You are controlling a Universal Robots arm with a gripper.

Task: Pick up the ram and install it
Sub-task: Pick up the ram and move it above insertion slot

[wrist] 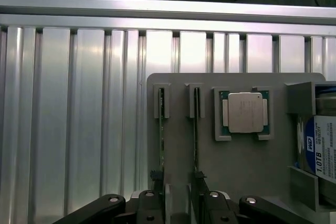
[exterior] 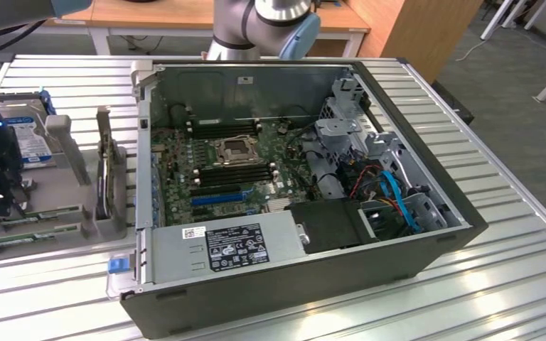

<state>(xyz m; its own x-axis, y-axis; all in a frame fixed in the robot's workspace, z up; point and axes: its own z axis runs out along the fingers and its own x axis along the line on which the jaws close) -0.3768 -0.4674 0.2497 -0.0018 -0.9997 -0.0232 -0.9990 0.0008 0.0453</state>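
Gripper (wrist: 181,211): your fingers spread, empty, over the flat grey tray (wrist: 236,163). Tray slots hold two thin green ram sticks (wrist: 160,129), a square silver processor (wrist: 244,112) and a hard drive (wrist: 321,150).

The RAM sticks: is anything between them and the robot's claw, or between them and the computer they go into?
Nothing visible lies between the gripper and the ram sticks, which stand on edge in their gray holder. Toward the motherboard, an upright card in the tray and the open computer case's wall rise between.
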